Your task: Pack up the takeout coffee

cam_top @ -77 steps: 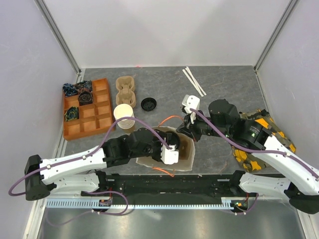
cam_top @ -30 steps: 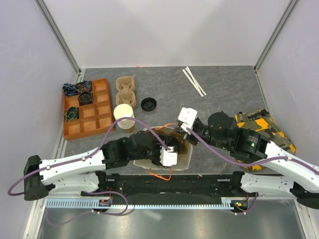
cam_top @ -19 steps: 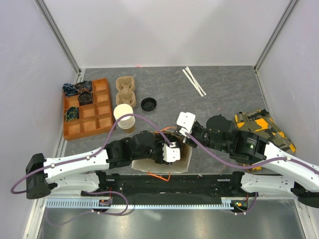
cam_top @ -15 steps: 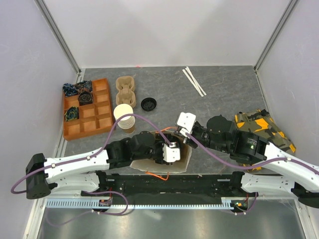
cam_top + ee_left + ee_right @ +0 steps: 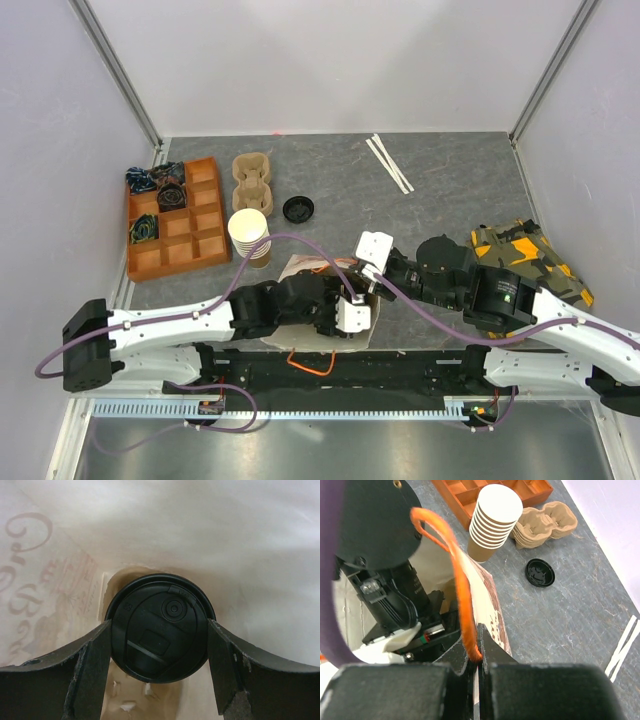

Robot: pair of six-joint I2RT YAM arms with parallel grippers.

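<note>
Only the left wrist camera shows the takeout coffee (image 5: 159, 626); it sits down inside the paper bag (image 5: 225, 540), seen from straight above, with the left gripper (image 5: 159, 632) clamped on it, one dark finger pressed against each side of the lid's rim. Whether the cup stands on the bag's floor cannot be told.

The top view hides the cup altogether under the left wrist, yet it places the bag: near the front edge of the grey table (image 5: 450, 185), between the two arms, just in front of the stack of lidless paper cups (image 5: 250, 237).

The right wrist camera adds the other half; the right gripper (image 5: 476, 652) is pinched narrow on the bag's upper edge and its orange handle (image 5: 454, 565), whose loop rises from the fingers. Beyond it lie the loose black lid (image 5: 540, 573), the pulp cup carriers (image 5: 545, 522) and a corner of the orange divided tray (image 5: 452, 490) — none of them visible from inside the bag.

Of the coffee itself only the lid shows — round and black, with a raised rim, a small round dimple off centre, a rectangular tab nearer the middle and a straight ridge below it; the cup's wall is hidden beneath. The bag's cream inner wall carries faint brownish lettering showing through on the left.
</note>
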